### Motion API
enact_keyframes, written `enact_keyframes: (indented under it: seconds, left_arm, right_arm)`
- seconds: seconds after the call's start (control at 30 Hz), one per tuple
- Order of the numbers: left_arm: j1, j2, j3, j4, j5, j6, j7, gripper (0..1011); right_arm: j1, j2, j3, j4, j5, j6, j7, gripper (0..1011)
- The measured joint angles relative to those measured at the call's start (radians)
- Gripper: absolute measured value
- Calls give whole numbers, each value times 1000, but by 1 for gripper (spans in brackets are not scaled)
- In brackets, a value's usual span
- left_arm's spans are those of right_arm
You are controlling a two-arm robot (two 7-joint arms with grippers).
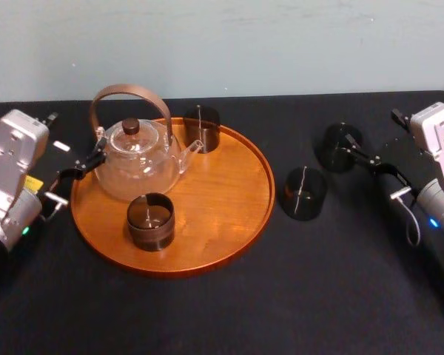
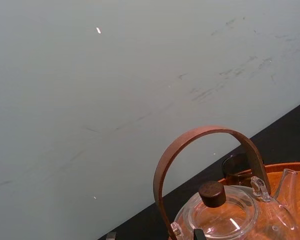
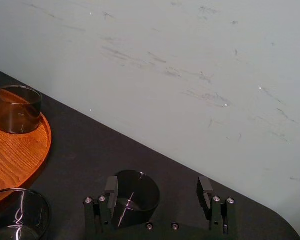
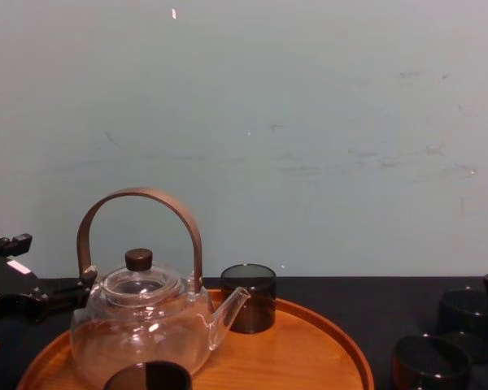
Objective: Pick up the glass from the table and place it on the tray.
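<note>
Matte black surface [image 1: 207,318] carries a round orange-brown wooden tray [image 1: 237,222], low-rimmed, on its left half, holding a clear glass teapot [image 1: 137,159] and two short smoky cups [image 1: 151,220]. Right of the tray stand two upright smoky cylinders, a near glass [image 1: 305,194] and a far glass [image 1: 339,148]. The far glass sits toward the far edge, just ahead of the right tool [image 3: 158,186], whose fingers [image 3: 111,187] are spread wide and empty, so the right arm is nearer and the tray lies leftward. Left tool [image 1: 89,164] idles by the tray's left rim, open and empty.

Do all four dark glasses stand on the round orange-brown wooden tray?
No, two dark glasses stand on the black table beside the tray.
</note>
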State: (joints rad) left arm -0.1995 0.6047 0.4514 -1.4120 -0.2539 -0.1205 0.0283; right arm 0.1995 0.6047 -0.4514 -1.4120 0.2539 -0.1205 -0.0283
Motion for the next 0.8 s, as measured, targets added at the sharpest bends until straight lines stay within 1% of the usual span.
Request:
enact_keyframes:
  seconds: [0.8]
  left_arm:
    - [0, 0, 0, 0, 0, 0, 0, 1001]
  right_arm:
    - [0, 0, 0, 0, 0, 0, 0, 1009]
